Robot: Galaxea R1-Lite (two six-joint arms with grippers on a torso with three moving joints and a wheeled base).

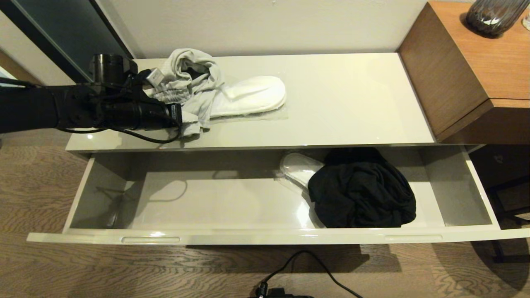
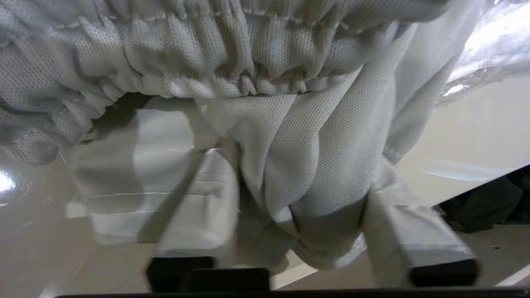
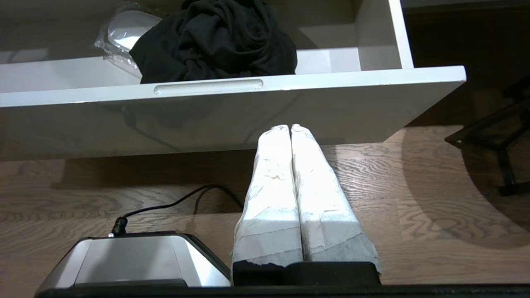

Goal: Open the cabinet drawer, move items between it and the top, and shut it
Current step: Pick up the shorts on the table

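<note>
No writing or label is legible on anything we see. Our left gripper [image 2: 298, 215] clamps a fold of the grey garment [image 1: 190, 89] at the top's [image 1: 339, 99] left end, beside the slipper [image 1: 252, 97] lying left-right. Our parked right gripper [image 3: 291, 132] is pressed together near the drawer [image 1: 256, 238], which stands open, long axis left-right, holding the black garment [image 1: 362, 190].
</note>
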